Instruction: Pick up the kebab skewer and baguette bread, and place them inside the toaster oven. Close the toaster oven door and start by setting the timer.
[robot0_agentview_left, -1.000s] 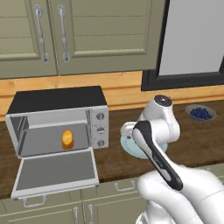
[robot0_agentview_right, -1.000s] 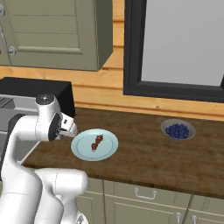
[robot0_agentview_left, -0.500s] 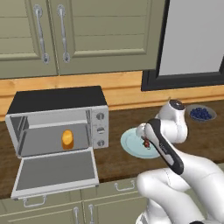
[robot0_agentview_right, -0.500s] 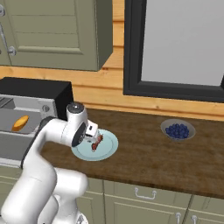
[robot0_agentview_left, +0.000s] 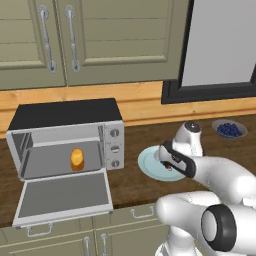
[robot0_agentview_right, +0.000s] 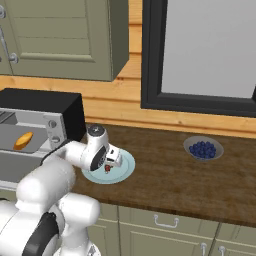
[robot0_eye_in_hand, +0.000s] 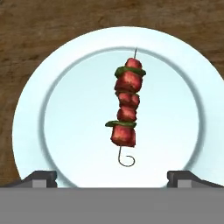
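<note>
One skewer (robot0_eye_in_hand: 125, 111) lies on your pale blue plate (robot0_eye_in_hand: 183, 144), unobstructed, with your jaws spread wide above it. Bread (robot0_agentview_left: 76, 158) sits inside the oven (robot0_agentview_left: 65, 137), door (robot0_agentview_left: 62, 197) down. Blueberries fill a bowl (robot0_agentview_right: 203, 148) farther along the counter (robot0_agentview_right: 165, 180). No writing reads.

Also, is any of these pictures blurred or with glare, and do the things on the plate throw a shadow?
Hand view: sharp, evenly lit, no glare; the kebab skewer lies on the pale plate with no visible shadow. Left base view: crisp, flat rendered light, and the baguette bread inside the toaster oven is clear. Right base view: equally sharp, with no reflection in the dark-framed panel.
</note>
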